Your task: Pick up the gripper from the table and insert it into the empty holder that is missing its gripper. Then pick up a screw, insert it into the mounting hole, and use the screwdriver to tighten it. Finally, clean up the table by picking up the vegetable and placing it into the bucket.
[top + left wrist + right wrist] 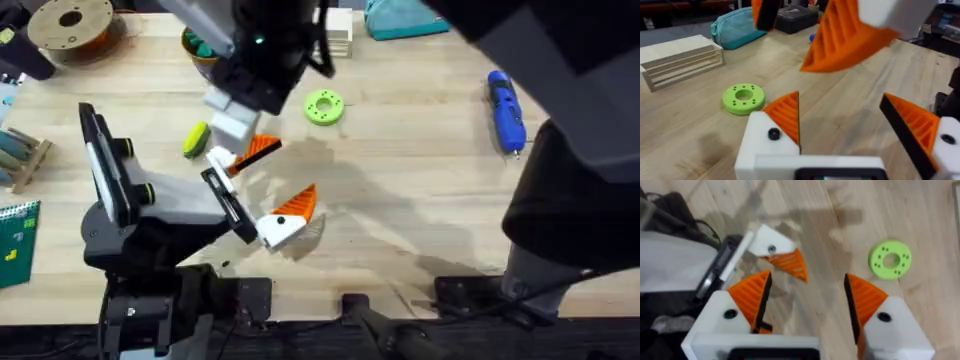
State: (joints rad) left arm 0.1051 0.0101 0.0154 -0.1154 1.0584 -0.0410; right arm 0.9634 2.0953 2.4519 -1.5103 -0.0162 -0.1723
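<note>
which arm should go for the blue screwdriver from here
Right, probably. The screwdriver lies on the right arm's side of the table, far from the left base. Both the right gripper and the left gripper are open and empty, over the left half.

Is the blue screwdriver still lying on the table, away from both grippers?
Yes. In the overhead view the blue screwdriver lies flat on the table at the far right, with nothing gripping it.

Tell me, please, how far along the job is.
An orange gripper sits against a white holder, seating unclear; the screw is in its hole. In hand: nothing; left hand and right hand are open. Still to do: vegetable outside the bucket.
</note>
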